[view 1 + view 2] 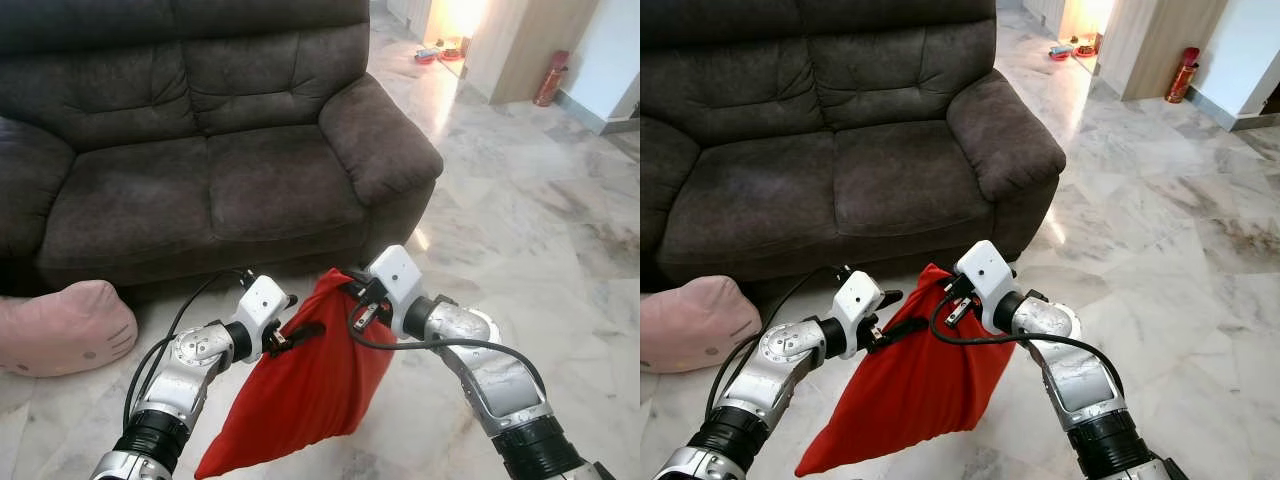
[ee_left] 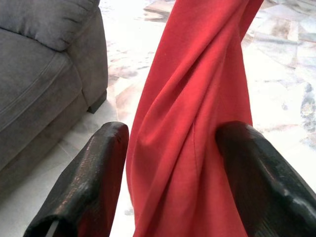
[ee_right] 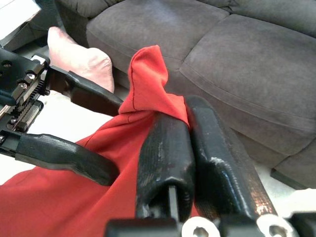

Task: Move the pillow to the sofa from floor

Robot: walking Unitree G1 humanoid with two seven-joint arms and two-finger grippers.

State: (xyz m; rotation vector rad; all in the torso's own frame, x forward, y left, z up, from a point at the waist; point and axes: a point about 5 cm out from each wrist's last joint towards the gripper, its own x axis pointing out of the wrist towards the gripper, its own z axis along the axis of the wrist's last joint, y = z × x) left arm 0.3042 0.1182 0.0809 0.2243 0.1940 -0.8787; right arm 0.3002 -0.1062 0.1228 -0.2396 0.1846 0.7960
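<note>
A red pillow hangs limp above the marble floor, just in front of the dark grey sofa. My right gripper is shut on its top corner; the right wrist view shows red cloth pinched between the two fingers. My left gripper reaches in from the left at the pillow's upper edge. It is open, its fingers standing wide apart on either side of a fold of the red fabric. The pillow's lower end hangs near the floor.
A pink cushion with a cat face lies on the floor at the left, against the sofa's front. Bare marble floor stretches to the right. A red fire extinguisher stands by the wooden wall at the back right.
</note>
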